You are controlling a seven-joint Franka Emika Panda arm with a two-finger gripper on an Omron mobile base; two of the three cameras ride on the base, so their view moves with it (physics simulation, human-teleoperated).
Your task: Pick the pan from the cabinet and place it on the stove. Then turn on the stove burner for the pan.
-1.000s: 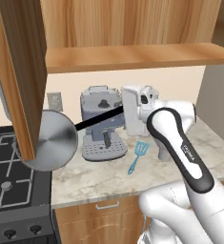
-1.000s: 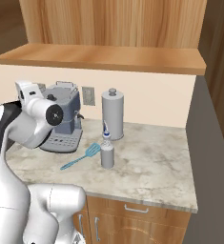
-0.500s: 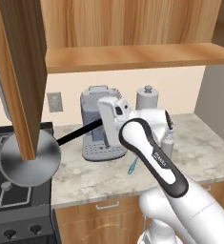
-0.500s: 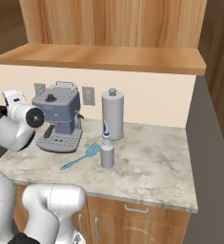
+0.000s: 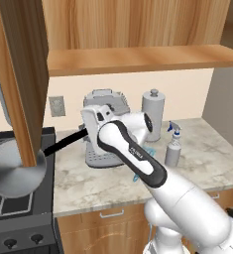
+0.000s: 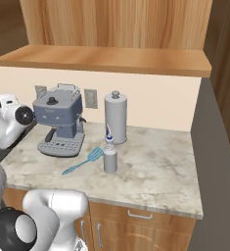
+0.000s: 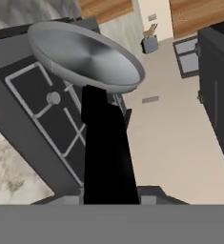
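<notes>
My gripper point(image 5: 86, 132) is shut on the end of the pan's long black handle point(image 5: 63, 143). The round silver pan point(image 5: 14, 172) hangs at the far left over the right side of the black stove point(image 5: 19, 211), its top edge hidden behind the open cabinet door point(image 5: 21, 74). In the hand view the pan point(image 7: 85, 57) floats above the stove's grates point(image 7: 61, 128) and a round burner cap point(image 7: 53, 98), with the handle point(image 7: 106, 152) running straight down to my fingers. Black knobs point(image 5: 10, 243) line the stove's front.
On the marble counter point(image 5: 88, 183) stand a grey coffee machine point(image 6: 60, 120), a steel canister point(image 6: 115, 117) and a spray bottle point(image 6: 110, 157). A blue spatula point(image 6: 82, 162) lies beside them. The cabinet's underside point(image 5: 138, 59) hangs overhead.
My arm has swung left with the pan. The pan went from the stove's right edge, lower and farther left, to over the stove.
</notes>
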